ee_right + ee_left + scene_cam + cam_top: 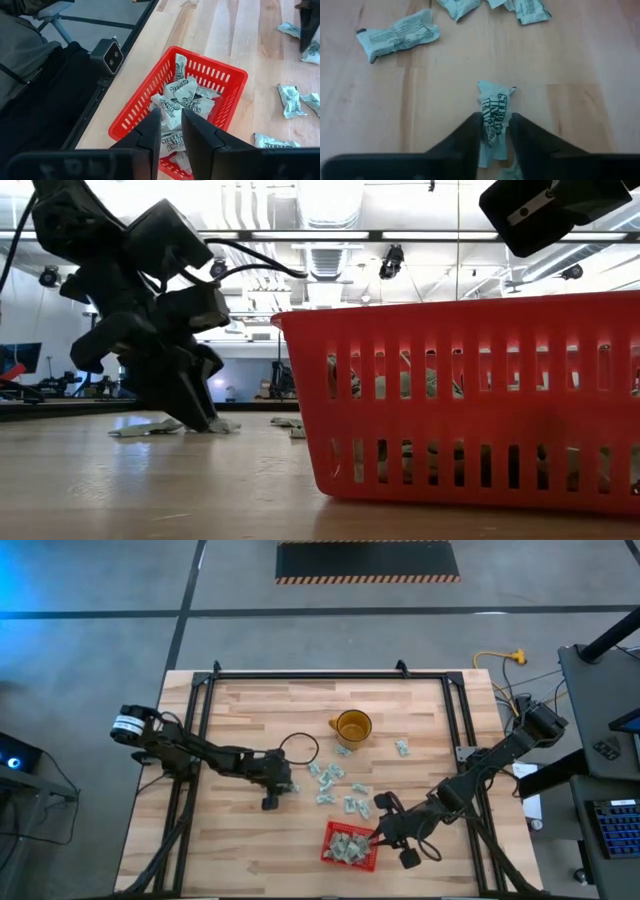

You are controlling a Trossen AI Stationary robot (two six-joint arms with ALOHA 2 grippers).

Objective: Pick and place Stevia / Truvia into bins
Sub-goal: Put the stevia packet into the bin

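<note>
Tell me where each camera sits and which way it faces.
High: overhead, straight down; both arms, mug, basket.
Low: table height, level across; basket wall, left gripper.
Left wrist: past its fingers, pinching a packet.
Right wrist: right gripper over the basket.
Shared: basket in high, low, right wrist.

The bench (pixel 250 700) is pale butcher-block wood in long strips, framed by a black metal frame (pixel 320 675). Under and around it lies a grey concrete floor (pixel 100 590) crossed by dark seams. Beyond the far edge a black mat (pixel 367 560) with yellow-and-black hazard stripes lies on the floor. A yellow cable (pixel 500 658) runs near the bench's right far corner, and a dark desk (pixel 600 750) with a keyboard (pixel 612 828) stands on the right. In the low view, bright ceiling lights (pixel 330 200) and pipes run overhead.
</note>
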